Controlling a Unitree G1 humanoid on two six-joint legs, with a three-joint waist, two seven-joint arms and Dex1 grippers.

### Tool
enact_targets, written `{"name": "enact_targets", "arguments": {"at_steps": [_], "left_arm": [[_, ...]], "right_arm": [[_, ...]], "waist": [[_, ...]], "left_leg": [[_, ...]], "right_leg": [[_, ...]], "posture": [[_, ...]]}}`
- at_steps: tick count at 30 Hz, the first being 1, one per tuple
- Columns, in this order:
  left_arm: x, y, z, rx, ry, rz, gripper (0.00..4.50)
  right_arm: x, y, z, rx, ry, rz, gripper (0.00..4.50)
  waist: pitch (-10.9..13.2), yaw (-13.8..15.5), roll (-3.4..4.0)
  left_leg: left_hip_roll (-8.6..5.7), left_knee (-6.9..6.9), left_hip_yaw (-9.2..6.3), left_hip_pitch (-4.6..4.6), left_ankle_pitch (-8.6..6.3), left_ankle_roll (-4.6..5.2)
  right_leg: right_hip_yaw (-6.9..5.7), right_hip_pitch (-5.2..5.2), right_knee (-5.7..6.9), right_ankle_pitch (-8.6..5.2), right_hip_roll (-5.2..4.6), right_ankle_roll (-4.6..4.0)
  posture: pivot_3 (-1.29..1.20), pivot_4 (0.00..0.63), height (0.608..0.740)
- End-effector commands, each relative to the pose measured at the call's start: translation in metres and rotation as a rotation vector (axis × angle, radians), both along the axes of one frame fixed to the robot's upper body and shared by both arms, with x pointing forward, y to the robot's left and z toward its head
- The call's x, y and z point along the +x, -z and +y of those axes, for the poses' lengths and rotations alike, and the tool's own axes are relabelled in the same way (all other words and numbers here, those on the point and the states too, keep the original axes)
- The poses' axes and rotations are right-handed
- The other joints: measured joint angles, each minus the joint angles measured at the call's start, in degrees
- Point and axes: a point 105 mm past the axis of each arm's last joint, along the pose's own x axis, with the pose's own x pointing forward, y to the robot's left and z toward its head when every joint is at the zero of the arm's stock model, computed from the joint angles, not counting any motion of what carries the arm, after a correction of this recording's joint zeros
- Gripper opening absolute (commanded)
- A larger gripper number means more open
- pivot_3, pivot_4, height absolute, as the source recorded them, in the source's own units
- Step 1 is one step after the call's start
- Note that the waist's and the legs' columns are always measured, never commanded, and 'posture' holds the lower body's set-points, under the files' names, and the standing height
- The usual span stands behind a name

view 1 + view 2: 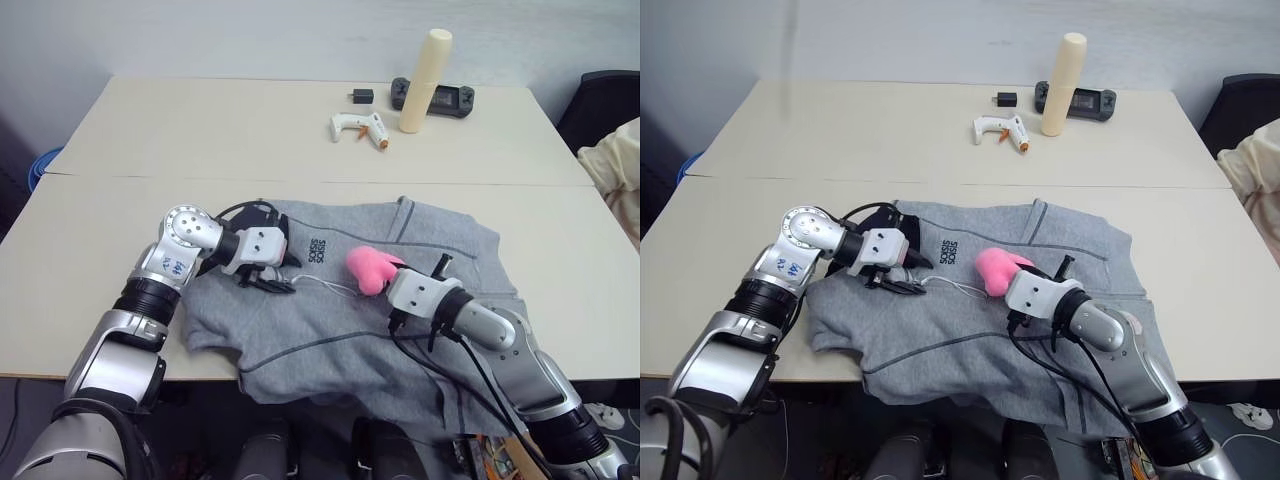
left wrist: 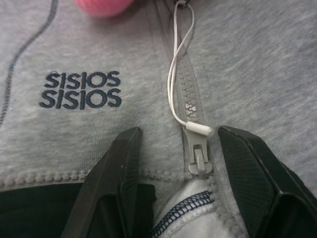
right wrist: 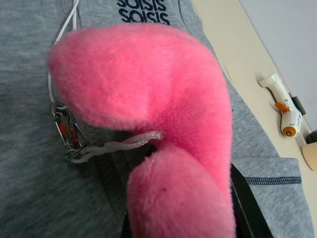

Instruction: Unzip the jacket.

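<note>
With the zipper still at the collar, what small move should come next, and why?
Probably the right gripper, shut on the pink plush charm, should pull it away from the collar. The grey fleece jacket is still zipped, its slider sits at the top between the open left gripper's fingers, and the white cord runs from it to the charm.

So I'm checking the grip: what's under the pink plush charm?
Grey jacket fleece and the white cord running to the zipper pull show beneath the pink plush charm. The right hand's fingers are covered by the plush.
</note>
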Motion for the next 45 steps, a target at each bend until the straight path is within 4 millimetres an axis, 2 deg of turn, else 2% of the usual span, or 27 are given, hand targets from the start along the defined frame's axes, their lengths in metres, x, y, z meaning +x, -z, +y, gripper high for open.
{"name": "enact_targets", "arguments": {"at_steps": [1, 5, 11, 14, 21, 23, 26, 29, 35, 37, 42, 44, 45], "left_arm": [[0.002, 0.023, 0.011, 0.098, -0.04, 0.028, 2.62], [0.006, 0.031, 0.015, 0.113, -0.072, 0.034, 2.62], [0.004, 0.036, 0.022, 0.127, -0.079, 0.041, 2.62], [0.004, 0.036, 0.026, 0.131, -0.084, 0.038, 2.62], [0.003, 0.038, 0.03, 0.125, -0.095, 0.027, 2.62], [0.002, 0.04, 0.03, 0.124, -0.095, 0.02, 2.62], [0.0, 0.042, 0.03, 0.114, -0.097, 0.018, 2.62], [0.0, 0.042, 0.03, 0.104, -0.099, 0.013, 2.62], [-0.002, 0.041, 0.031, 0.094, -0.103, 0.004, 2.62], [-0.003, 0.04, 0.032, 0.091, -0.111, 0.004, 2.62], [-0.004, 0.041, 0.035, 0.089, -0.12, 0.002, 2.62], [-0.006, 0.04, 0.033, 0.072, -0.119, 0.012, 2.62], [-0.007, 0.037, 0.03, 0.047, -0.121, 0.027, 2.62]], "right_arm": [[-0.002, -0.036, -0.01, 0.037, 0.035, -0.112, 0.12], [-0.006, -0.054, -0.034, 0.079, 0.121, -0.129, 0.12], [-0.015, -0.065, -0.099, 0.075, 0.325, -0.119, 0.12], [-0.022, -0.068, -0.146, 0.067, 0.463, -0.115, 0.12], [-0.055, -0.09, -0.28, 0.089, 0.842, -0.137, 0.12], [-0.064, -0.099, -0.311, 0.061, 0.923, -0.146, 0.12], [-0.07, -0.121, -0.344, 0.085, 0.992, -0.18, 0.12], [-0.07, -0.137, -0.359, 0.095, 1.003, -0.203, 0.12], [-0.078, -0.156, -0.391, 0.122, 1.094, -0.238, 0.12], [-0.081, -0.163, -0.4, 0.186, 1.132, -0.258, 0.12], [-0.074, -0.168, -0.402, 0.192, 1.137, -0.267, 0.12], [-0.066, -0.16, -0.399, 0.236, 1.108, -0.228, 0.12], [-0.058, -0.15, -0.391, 0.244, 1.061, -0.18, 0.12]], "waist": [[-0.01, 0.05, 0.01], [-0.09, 0.23, 0.1], [-0.29, 0.32, 0.26], [-0.39, 0.21, 0.43], [-0.55, 0.07, 0.69], [-0.61, -0.02, 0.8], [-0.71, -0.26, 0.97], [-0.91, -0.49, 1.3], [-0.92, -0.7, 1.4], [-0.93, -1.01, 1.41], [-0.94, -1.5, 1.51], [-0.92, -1.52, 1.58], [-0.94, -1.51, 1.63]], "left_leg": [[0.0, 0.0, 0.0, 0.0, 0.0, 0.0], [0.0, 0.0, -0.01, 0.14, 0.0, 0.01], [-0.02, 0.0, -0.07, 0.23, 0.01, 0.02], [-0.02, 0.0, -0.04, 0.25, 0.01, 0.02], [-0.03, -0.11, 0.1, 0.44, -0.02, 0.07], [-0.03, -0.21, 0.23, 0.63, -0.04, 0.1], [-0.02, -0.45, 0.29, 0.94, -0.08, 0.11], [-0.02, -0.78, 0.28, 1.2, -0.08, 0.1], [-0.03, -1.02, 0.28, 1.45, -0.02, -0.04], [-0.04, -1.04, 0.27, 1.46, -0.03, -0.05], [-0.03, -1.1, 0.22, 1.49, -0.04, -0.12], [-0.03, -1.1, 0.22, 1.49, -0.05, -0.13], [-0.03, -1.1, 0.22, 1.49, -0.05, -0.13]], "right_leg": [[0.01, 0.0, 0.01, 0.0, -0.01, 0.0], [0.04, 0.11, 0.04, 0.0, -0.05, 0.0], [0.12, 0.22, 0.05, 0.0, -0.33, 0.0], [0.1, 0.22, 0.06, 0.0, -0.35, 0.0], [0.1, 0.27, 0.02, 0.0, -0.36, 0.0], [0.15, 0.34, -0.08, 0.0, -0.45, 0.0], [0.31, 0.56, -0.3, -0.01, -0.52, -0.02], [0.64, 0.75, -0.51, -0.01, -0.56, -0.02], [0.67, 0.94, -0.65, -0.02, -0.57, -0.04], [0.66, 0.96, -0.7, -0.03, -0.6, -0.05], [0.63, 1.01, -0.77, -0.05, -0.6, -0.09], [0.63, 1.01, -0.77, -0.05, -0.6, -0.09], [0.63, 1.01, -0.78, -0.05, -0.6, -0.09]], "posture": [[0.0, 0.15, 0.74], [0.0, 0.15, 0.74], [0.0, 0.15, 0.74], [0.0, 0.15, 0.74], [0.0, 0.15, 0.74], [0.0, 0.15, 0.74], [0.0, 0.15, 0.74], [0.0, 0.15, 0.74], [0.0, 0.15, 0.74], [0.0, 0.15, 0.74], [0.0, 0.15, 0.74], [0.0, 0.15, 0.74], [0.0, 0.15, 0.74]]}}
